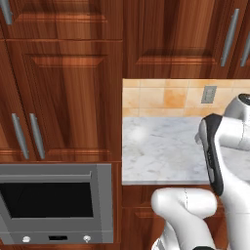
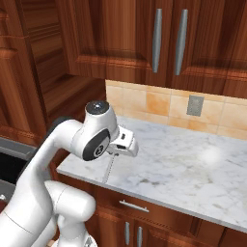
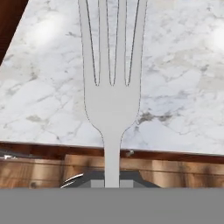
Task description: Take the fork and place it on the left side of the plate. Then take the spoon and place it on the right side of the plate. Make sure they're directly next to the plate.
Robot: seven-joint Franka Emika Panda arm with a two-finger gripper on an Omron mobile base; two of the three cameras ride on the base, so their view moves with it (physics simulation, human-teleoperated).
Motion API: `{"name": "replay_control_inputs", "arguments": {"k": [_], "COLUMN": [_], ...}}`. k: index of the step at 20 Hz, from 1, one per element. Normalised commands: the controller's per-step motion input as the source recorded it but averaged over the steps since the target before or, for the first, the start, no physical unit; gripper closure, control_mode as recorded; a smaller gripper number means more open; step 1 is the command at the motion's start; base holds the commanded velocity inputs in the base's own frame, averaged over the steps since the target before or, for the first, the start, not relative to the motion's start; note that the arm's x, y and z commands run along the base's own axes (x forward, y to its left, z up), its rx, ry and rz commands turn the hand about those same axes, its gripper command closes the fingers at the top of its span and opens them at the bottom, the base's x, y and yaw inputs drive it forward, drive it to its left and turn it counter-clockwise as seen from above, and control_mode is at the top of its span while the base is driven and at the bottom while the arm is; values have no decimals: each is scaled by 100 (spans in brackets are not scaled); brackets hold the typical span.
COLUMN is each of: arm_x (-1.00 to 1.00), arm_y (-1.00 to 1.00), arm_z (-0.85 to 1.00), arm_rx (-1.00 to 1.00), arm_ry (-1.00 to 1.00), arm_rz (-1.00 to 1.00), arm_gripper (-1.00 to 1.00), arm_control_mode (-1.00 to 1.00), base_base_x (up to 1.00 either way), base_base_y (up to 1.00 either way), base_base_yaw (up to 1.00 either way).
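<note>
Slim silver-grey metal fork (image 3: 111, 109) gripped by its handle in the closed pincer (image 2: 117, 153), tines pointing away from the hand. Fork hangs down in the air over the front edge of the white marbled stone tabletop (image 2: 193, 169), near its left end.

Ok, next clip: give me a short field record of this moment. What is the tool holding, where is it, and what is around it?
tool: shut on the fork, seen close up in the hand view
fork pose: in the air, handle in the tool, tines pointing away from the hand
tool position: tool over the near left part of the marble counter, fork hanging thin below it
surroundings: tiled backsplash with a wall outlet, wooden cabinets above, oven to the left of the counter
task stage: fork picked up, not yet placed
</note>
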Motion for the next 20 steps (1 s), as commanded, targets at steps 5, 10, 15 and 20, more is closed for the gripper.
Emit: {"name": "replay_control_inputs", "arguments": {"k": [5,10,15,20], "arm_x": [-20,-10,-13,0], "arm_y": [-3,-7,-5,0], "arm_z": [86,74,46,0], "arm_rx": [0,0,0,0], "arm_ry": [-6,-5,-4,0], "arm_rz": [0,0,0,0], "arm_gripper": [100,100,100,100], "arm_control_mode": [-100,-100,100,100], "base_base_x": [0,0,-9,-71], "base_base_y": [0,0,0,1], "base_base_yaw": [0,0,0,-11]}}
